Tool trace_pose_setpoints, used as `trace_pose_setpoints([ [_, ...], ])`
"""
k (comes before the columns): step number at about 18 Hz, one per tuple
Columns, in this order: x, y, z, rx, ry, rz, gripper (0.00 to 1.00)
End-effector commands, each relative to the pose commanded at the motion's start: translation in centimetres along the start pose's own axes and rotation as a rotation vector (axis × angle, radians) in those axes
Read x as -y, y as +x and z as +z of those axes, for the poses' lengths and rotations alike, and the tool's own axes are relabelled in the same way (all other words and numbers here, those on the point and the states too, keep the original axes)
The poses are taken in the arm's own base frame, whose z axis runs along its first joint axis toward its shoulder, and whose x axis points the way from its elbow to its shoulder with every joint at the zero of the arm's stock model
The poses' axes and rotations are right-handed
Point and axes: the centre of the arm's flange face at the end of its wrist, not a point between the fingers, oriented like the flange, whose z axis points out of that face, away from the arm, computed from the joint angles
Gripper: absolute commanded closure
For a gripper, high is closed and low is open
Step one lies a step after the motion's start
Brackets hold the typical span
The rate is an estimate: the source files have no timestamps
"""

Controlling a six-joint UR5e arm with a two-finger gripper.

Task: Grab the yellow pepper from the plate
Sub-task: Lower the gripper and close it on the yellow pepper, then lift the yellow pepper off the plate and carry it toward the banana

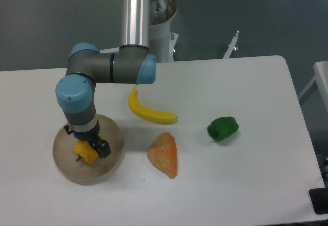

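The yellow pepper point(83, 153) lies in the round beige plate point(111, 134) at the table's front left. My gripper point(85, 143) has come down over it from above. One dark finger point(103, 149) stands against the pepper's right side, and the other shows only as a dark tip at its upper left. The jaws stand apart on either side of the pepper, so the gripper is open. The wrist hides the top of the pepper.
A yellow banana point(148, 112) lies right of the plate toward the back. An orange triangular wedge point(164, 154) sits just right of the plate. A green pepper point(222, 128) is further right. The arm's column rises at the back.
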Motion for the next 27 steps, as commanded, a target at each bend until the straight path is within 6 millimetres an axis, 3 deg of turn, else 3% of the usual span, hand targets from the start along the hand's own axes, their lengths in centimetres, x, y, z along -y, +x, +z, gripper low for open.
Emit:
trace_pose_setpoints([
  [11, 0.3, 0.7, -0.7, -0.002, 0.009, -0.023, 0.00],
  [22, 0.3, 1.5, 2.2, -0.015, -0.033, -0.139, 0.01],
  [24, 0.3, 1.4, 2.3, -0.012, -0.037, -0.141, 0.22],
  [25, 0.2, 1.4, 2.3, -0.006, -0.043, -0.139, 0.27],
  [27, 0.2, 1.4, 2.0, 0.000, -0.042, -0.139, 0.50],
])
